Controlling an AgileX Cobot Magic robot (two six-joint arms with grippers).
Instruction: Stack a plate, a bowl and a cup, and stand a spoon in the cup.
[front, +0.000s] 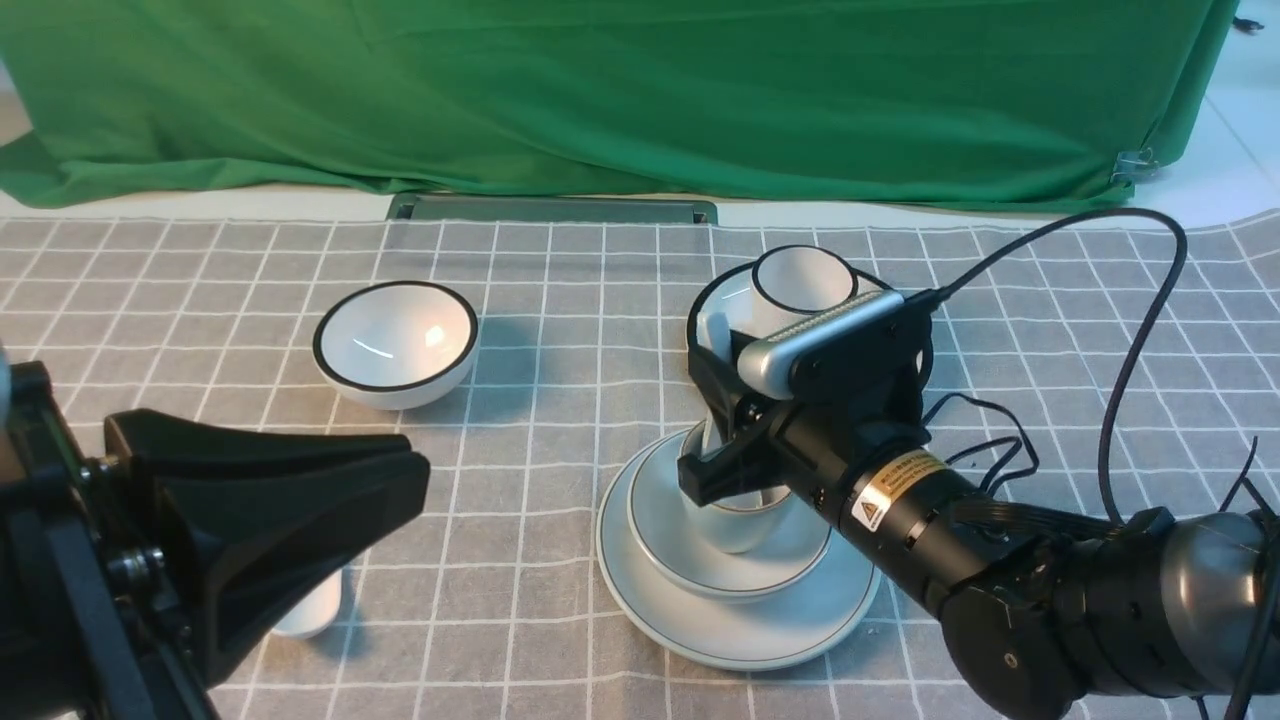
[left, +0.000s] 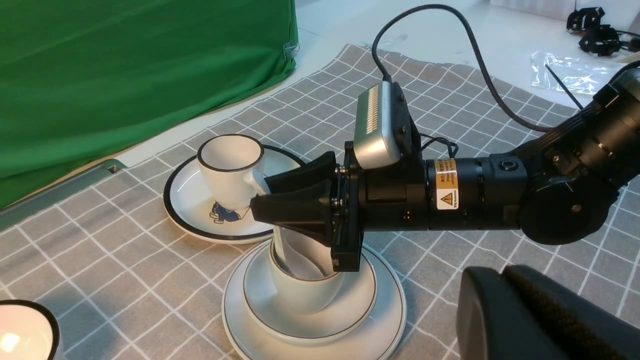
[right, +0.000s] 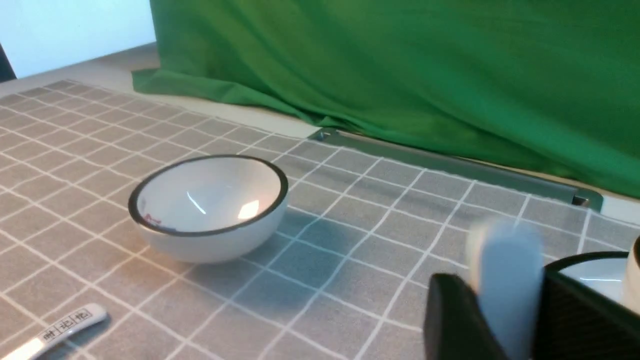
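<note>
Grey checked tablecloth (front: 560, 300), green backdrop (front: 600, 90). Plate (front: 720, 625), bowl (front: 670, 540), cup (front: 735, 525) stacked — done. Right gripper (front: 712, 430) opening around spoon (right: 505, 285), lower end inside cup — release judged sole step left. Left gripper (front: 405, 480) pressed together, empty, well apart from stack.

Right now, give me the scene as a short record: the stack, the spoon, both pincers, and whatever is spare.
stack: cup in bowl, bowl on plate
spoon: lower end inside cup, roughly upright, being let go
right pincer: opening around spoon, above cup
left pincer: shut, empty, apart from stack
spare: white bowl; white cup on cartoon plate; marked spoon
not yet done: release spoon
</note>
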